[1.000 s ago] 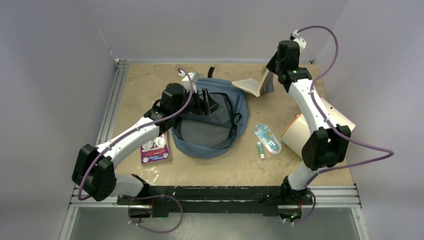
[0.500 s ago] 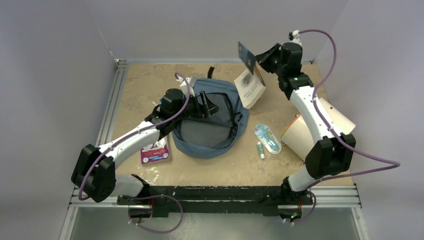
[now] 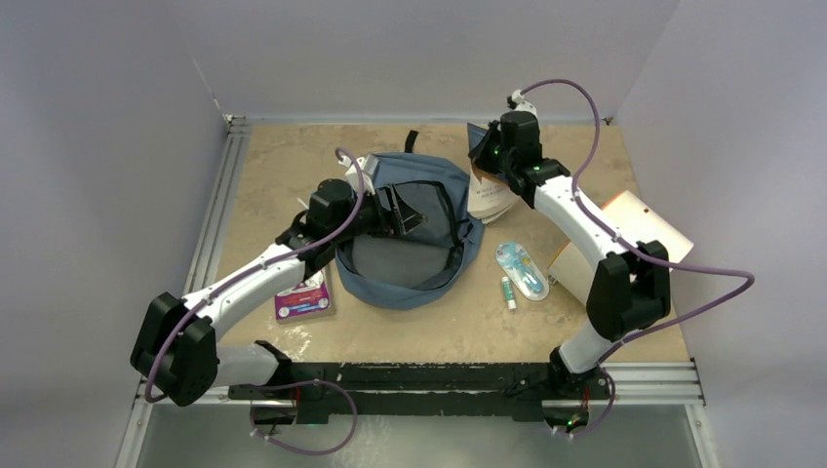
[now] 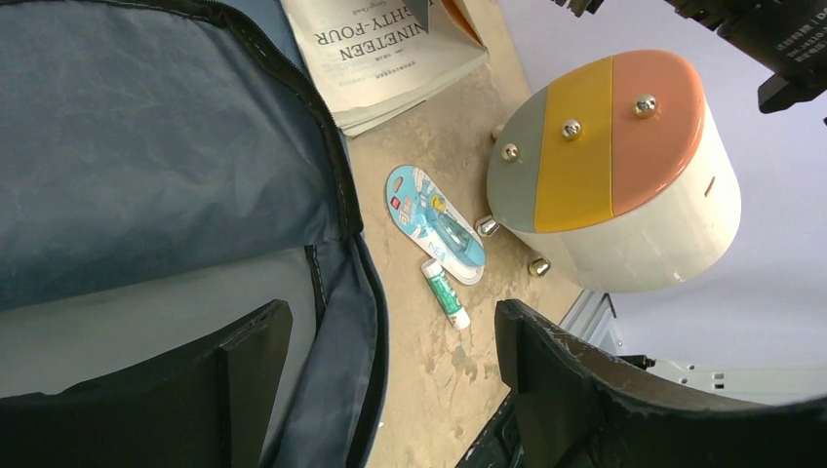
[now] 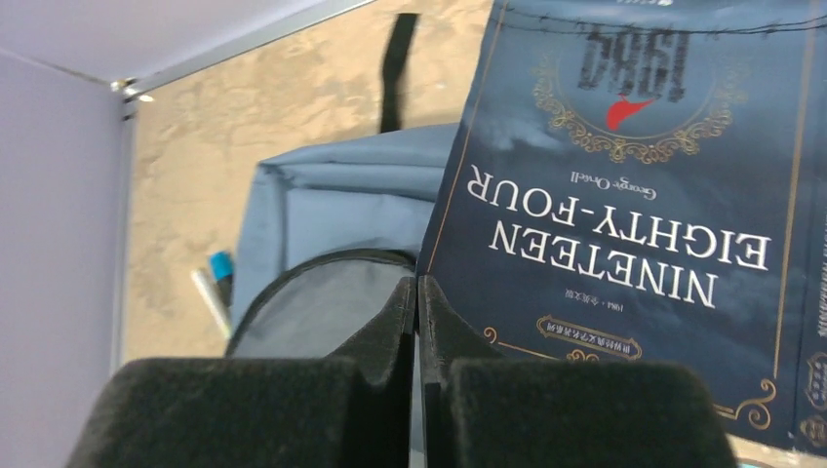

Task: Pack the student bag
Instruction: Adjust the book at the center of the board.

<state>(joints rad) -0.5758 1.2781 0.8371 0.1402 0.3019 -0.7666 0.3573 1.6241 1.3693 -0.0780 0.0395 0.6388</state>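
The slate-blue student bag (image 3: 419,255) lies flat mid-table with its main zipper open and its grey lining showing (image 4: 146,322). My left gripper (image 3: 408,210) is open over the bag's mouth; in the left wrist view (image 4: 390,322) both fingers are in the air above the bag, and the rim (image 4: 366,322) runs loose below them. My right gripper (image 3: 485,148) is shut on the dark blue cover of a paperback, "Nineteen Eighty-Four" (image 5: 634,214). The book's pale pages (image 3: 491,195) hang down at the bag's upper right edge (image 4: 390,49).
A blue blister pack (image 3: 520,268) and a green-and-white tube (image 3: 508,292) lie right of the bag. A round white box with a grey, yellow and orange lid (image 4: 614,166) stands further right. A purple packet (image 3: 302,295) lies left of the bag, under my left arm.
My right arm has swung left and down from the far right corner, carrying the book by its cover to the bag's upper right edge. My left gripper has hardly moved.
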